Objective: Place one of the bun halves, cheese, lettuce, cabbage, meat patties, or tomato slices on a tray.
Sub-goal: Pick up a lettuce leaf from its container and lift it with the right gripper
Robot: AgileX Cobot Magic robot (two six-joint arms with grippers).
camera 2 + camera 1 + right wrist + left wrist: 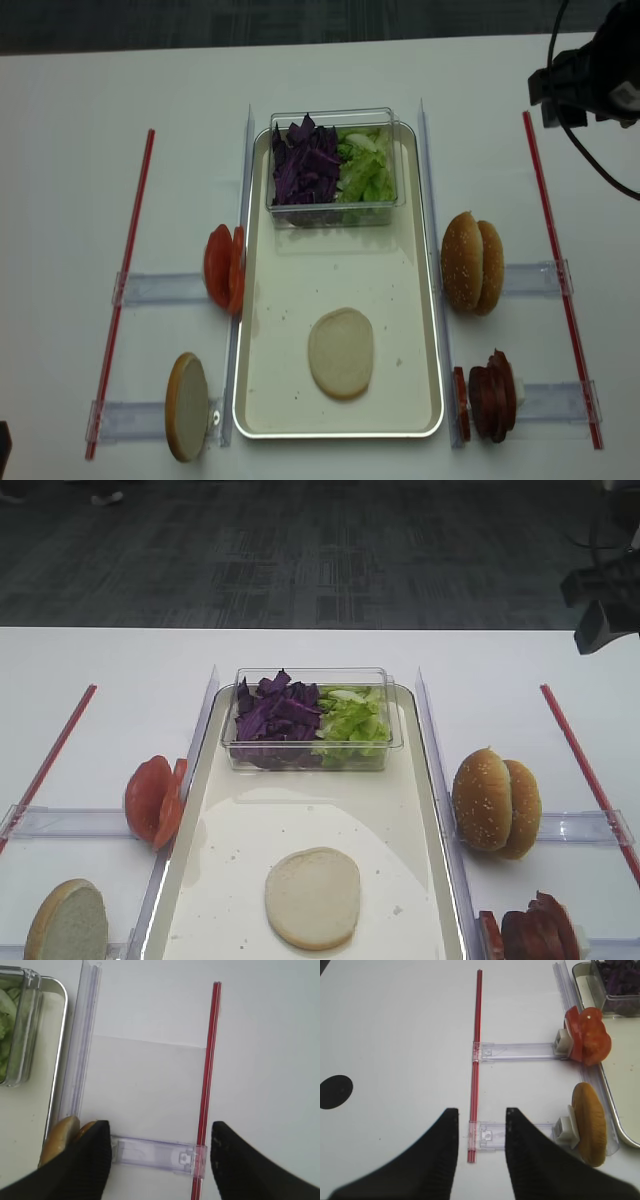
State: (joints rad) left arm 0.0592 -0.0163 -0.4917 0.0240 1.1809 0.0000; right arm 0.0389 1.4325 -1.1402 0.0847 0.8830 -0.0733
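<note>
One pale bun half (341, 352) is lying cut face up on the cream tray (260, 400), toward the near end, while a clear plastic box (332, 168) at the far end is holding purple cabbage (305, 165) on its left and green lettuce (364, 170) on its right. Both arms are hanging back from the food. The right gripper (160, 1152) is hovering over the white worktop (70, 150) to the right of the tray, its dark fingers (90, 1160) standing spread wide with nothing between them; below it, a clear plastic holder (155, 1152) is running across to a red strip (207, 1075). The left gripper (480, 1130) is hanging over the worktop's left side, its fingers (442, 1150) also parted and empty above the red strip (476, 1060) there. Standing on edge in the side holders, tomato slices (224, 268) and another bun half (187, 405) are waiting to the left of the tray, with two sesame-seeded bun halves (474, 262) and dark meat patties (490, 396) to its right. In the realsense overview, the right arm's black body (595, 75) is showing at the far right corner, well apart from the tray.
</note>
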